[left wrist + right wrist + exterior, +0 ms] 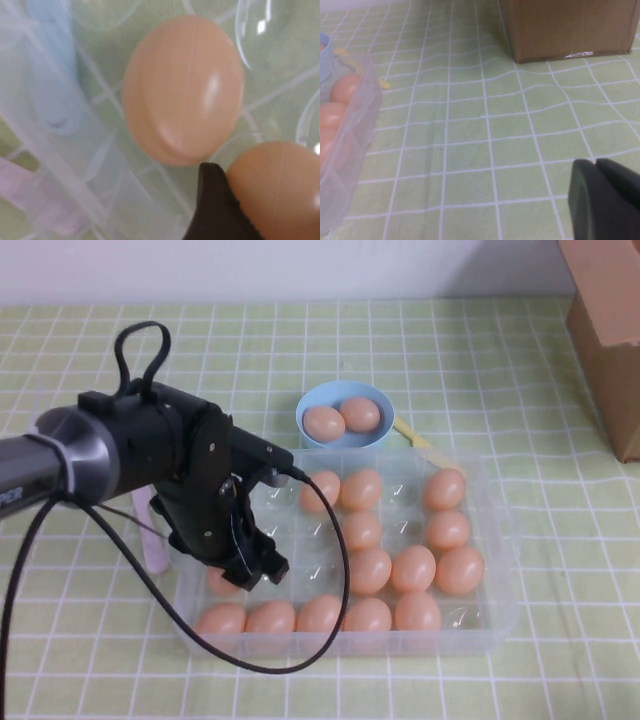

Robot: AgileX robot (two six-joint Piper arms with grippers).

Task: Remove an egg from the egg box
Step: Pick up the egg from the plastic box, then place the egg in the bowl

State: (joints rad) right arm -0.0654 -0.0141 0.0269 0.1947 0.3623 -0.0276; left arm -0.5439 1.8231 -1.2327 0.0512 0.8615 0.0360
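- Left gripper (255, 565) lowered into the left part of the egg box (500, 540), over the cups near the left wall
- Egg (182, 90) seen close up from the left wrist, lying in its moulded cup just beside one dark fingertip (215, 205); second egg (277, 190) touching or nearly touching that fingertip on its other side
- In the high view, that egg (222, 582) mostly hidden under the black gripper body, only a peach sliver showing
- Left fingers apart; only one tip in the wrist view
- Clear plastic box on the green checked tablecloth (500, 360), holding rows of peach-orange eggs, with several empty cups in the left half
- Pale blue utensil (50, 75) blurred behind the clear wall in the left wrist view
- Small light-blue bowl (305, 410) just beyond the far edge of the box, holding two eggs
- Brown cardboard box (610, 330) at the far right of the table, well apart from the egg box
- Right gripper (600, 200) out of the high view, low over bare tablecloth to the right of the egg box; two dark fingers pressed together with only a thin seam between them, holding nothing
- Black cable (330, 630) looping from the left arm across the front of the egg box
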